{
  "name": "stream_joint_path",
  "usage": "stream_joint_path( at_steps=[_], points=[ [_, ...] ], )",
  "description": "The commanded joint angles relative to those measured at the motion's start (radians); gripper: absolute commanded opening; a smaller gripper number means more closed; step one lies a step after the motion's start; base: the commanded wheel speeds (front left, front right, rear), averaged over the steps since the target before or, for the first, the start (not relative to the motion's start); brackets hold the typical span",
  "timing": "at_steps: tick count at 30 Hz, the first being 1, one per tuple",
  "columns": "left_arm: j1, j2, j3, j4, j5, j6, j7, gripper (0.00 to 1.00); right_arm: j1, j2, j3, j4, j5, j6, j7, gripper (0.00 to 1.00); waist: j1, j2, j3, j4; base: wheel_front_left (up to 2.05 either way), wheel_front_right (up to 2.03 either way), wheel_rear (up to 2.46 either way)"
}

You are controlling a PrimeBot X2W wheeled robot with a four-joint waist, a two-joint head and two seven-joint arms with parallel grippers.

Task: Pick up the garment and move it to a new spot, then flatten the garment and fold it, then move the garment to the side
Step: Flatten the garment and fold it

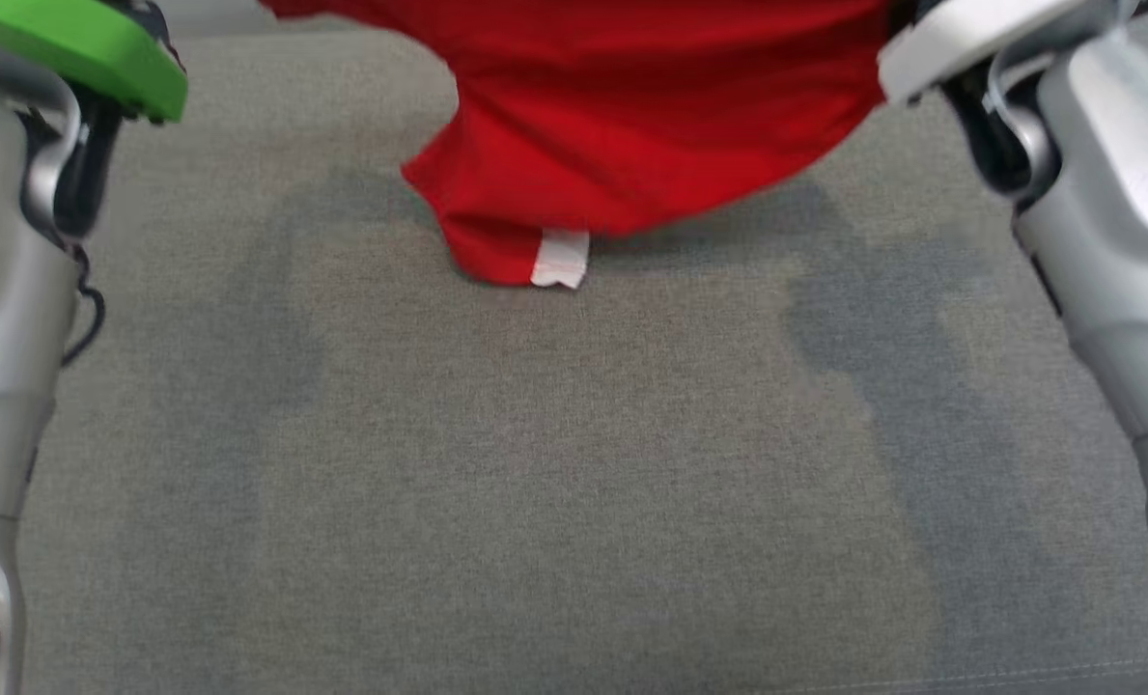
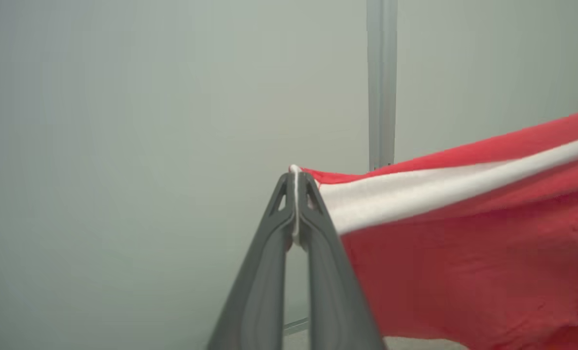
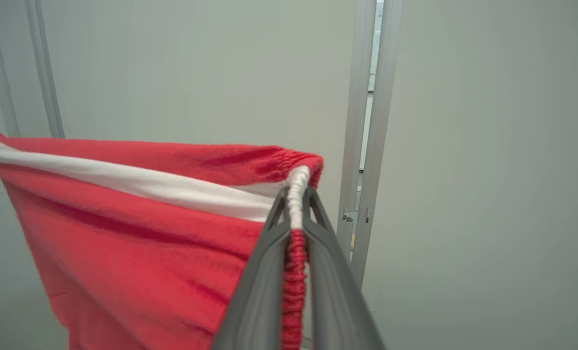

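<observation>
Hanging above the grey fabric surface [image 1: 535, 502], the red garment [image 1: 631, 125] stretches between both grippers, its lowest corner with a white tab [image 1: 561, 259] down near that surface. The left gripper [image 2: 296, 192] has its jaws pressed together on the garment's white band [image 2: 415, 199]. The right gripper [image 3: 297, 206] pinches the gathered edge.

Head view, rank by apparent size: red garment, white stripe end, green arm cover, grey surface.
1. grey surface
2. red garment, cut off at the top edge
3. green arm cover, close to the camera, so its size is inflated
4. white stripe end
</observation>
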Motion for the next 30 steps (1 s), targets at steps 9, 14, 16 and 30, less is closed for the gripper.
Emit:
stream_joint_path(
  at_steps=[9,14,16,30],
  points=[
    [-0.27,0.011,-0.011,0.048,0.16,0.049,-0.08,0.0,-0.32,-0.022,-0.109,0.125,-0.213,-0.003,-0.02,0.0,0.0,0.0,0.163,0.035,0.0,0.0,0.0],
    [-0.275,-0.024,0.052,-0.04,0.203,0.059,-0.079,0.0,-0.306,-0.008,-0.196,0.098,-0.304,-0.003,-0.02,0.0,0.0,0.0,0.204,0.061,0.0,0.0,0.0],
    [-0.225,-0.037,0.076,-0.054,0.197,0.048,-0.08,0.0,-0.268,-0.001,-0.188,0.103,-0.312,-0.003,-0.02,0.0,0.0,0.0,0.22,0.065,0.0,0.0,0.0],
    [0.327,-0.178,0.265,-0.133,0.191,0.004,-0.08,0.0,0.217,-0.102,0.005,-0.064,-0.021,-0.003,-0.021,0.0,0.0,0.0,0.168,0.048,0.0,0.0,0.0]
  ],
)
